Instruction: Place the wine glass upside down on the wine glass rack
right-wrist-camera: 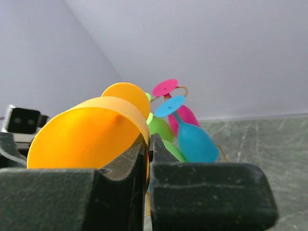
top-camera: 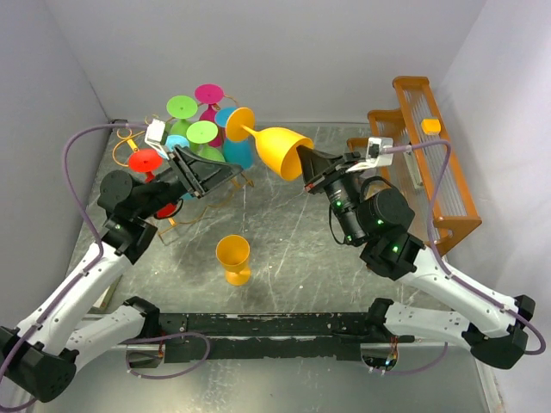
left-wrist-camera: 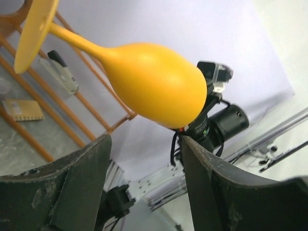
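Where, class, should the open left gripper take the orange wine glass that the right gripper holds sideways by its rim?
The thin stem, with the left gripper coming from its own side, fingers straddling it crosswise. The wine glass lies sideways; the right gripper occupies the rim, the bowl looks too wide, and the stem is bare.

We see a yellow-orange plastic wine glass (top-camera: 282, 151), a lime-green plastic glass (top-camera: 182, 107), a magenta plastic glass (top-camera: 209, 93) and a sky-blue plastic glass (top-camera: 238, 153) by the thin gold-orange wire rack (top-camera: 172, 225), above a grey-green, marble-veined tabletop (top-camera: 293, 232).
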